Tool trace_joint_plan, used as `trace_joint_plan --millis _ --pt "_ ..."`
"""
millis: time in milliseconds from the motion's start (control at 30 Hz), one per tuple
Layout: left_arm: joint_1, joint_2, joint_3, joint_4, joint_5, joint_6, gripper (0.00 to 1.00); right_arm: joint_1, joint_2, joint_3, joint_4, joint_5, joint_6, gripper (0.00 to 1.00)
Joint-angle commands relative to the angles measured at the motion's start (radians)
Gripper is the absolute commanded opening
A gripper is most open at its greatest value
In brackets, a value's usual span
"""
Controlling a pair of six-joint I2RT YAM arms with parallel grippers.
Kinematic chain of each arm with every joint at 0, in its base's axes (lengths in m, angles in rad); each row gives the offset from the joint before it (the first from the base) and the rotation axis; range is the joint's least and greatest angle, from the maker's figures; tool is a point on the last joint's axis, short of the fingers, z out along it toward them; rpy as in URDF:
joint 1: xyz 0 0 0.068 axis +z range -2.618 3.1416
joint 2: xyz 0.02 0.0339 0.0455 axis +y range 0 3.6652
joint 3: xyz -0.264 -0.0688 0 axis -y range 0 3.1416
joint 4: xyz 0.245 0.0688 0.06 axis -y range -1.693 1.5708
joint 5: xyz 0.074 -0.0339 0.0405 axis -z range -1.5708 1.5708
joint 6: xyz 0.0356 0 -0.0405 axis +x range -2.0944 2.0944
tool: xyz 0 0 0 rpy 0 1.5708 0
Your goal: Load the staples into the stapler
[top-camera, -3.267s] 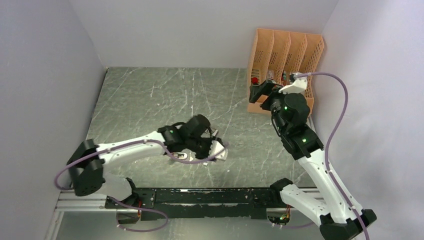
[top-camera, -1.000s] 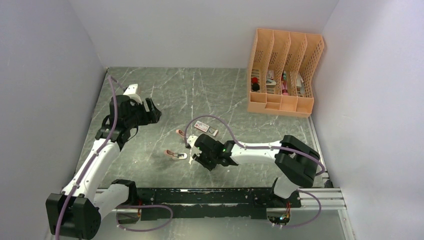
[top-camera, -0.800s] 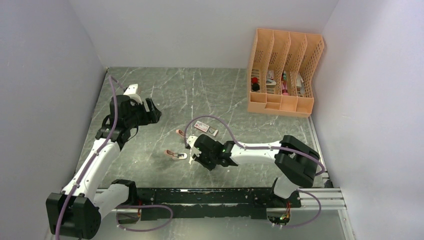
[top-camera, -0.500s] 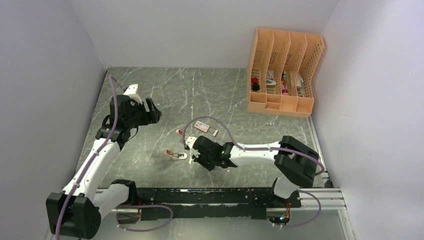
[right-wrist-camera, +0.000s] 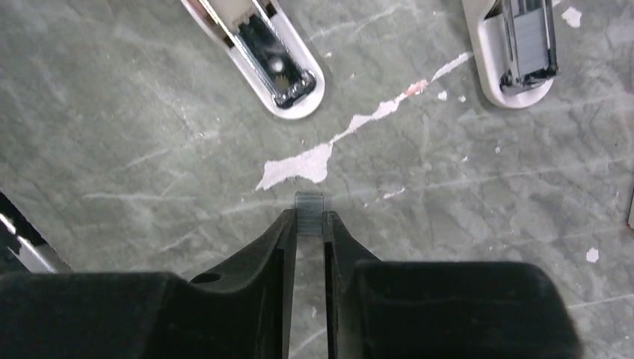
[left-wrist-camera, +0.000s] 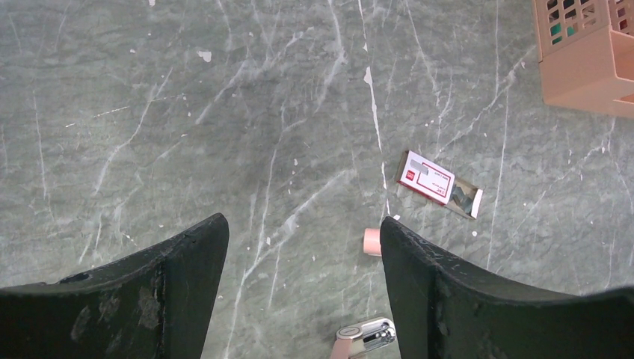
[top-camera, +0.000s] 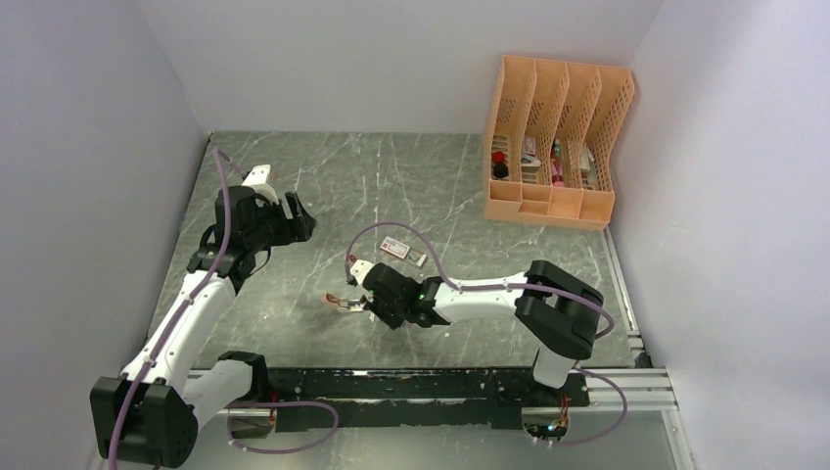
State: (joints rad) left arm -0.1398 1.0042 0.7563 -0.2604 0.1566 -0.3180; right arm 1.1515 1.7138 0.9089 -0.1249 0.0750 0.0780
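Note:
My right gripper is shut on a short silvery strip of staples, held low over the table. Just ahead of it lies a pale pink stapler with its chrome inside showing. To that one's right a second pink stapler part shows a staple channel. The red-and-white staple box lies on the table with its grey tray slid partly out. My left gripper hangs open and empty, high over the left side of the table.
A salmon desk organizer with small items stands at the back right corner. White walls enclose the marbled grey table. A pale worn patch in the tabletop lies in front of the right fingertips.
My right gripper has closed on the staple strip and moved far down and left toward the stapler; its elbow swung left too. The left arm has moved away to the left.

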Motion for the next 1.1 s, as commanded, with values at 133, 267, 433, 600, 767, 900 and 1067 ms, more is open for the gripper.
trace_joint_plan --millis 133,267,433,600,767,900,1067 --pt "0.009 0.0 0.008 -0.002 -0.015 0.01 0.78 0.012 0.068 -0.022 0.109 0.021 0.002 0.24" --pt "0.009 0.003 0.01 -0.002 -0.017 0.012 0.78 0.012 0.061 -0.077 0.175 0.015 -0.008 0.31" --pt "0.009 0.003 0.01 -0.008 -0.026 0.013 0.78 0.011 0.023 -0.161 0.243 0.018 -0.016 0.38" --pt "0.009 0.004 0.009 -0.01 -0.037 0.014 0.78 0.012 -0.025 -0.248 0.329 0.022 -0.025 0.39" --pt "0.009 0.008 0.014 -0.017 -0.049 0.018 0.78 0.012 -0.04 -0.347 0.456 0.014 -0.042 0.36" --pt "0.009 0.002 0.011 -0.016 -0.055 0.019 0.78 0.012 -0.024 -0.379 0.514 0.017 -0.058 0.35" --pt "0.009 0.007 0.012 -0.017 -0.056 0.02 0.78 0.013 0.004 -0.408 0.591 0.02 -0.057 0.34"
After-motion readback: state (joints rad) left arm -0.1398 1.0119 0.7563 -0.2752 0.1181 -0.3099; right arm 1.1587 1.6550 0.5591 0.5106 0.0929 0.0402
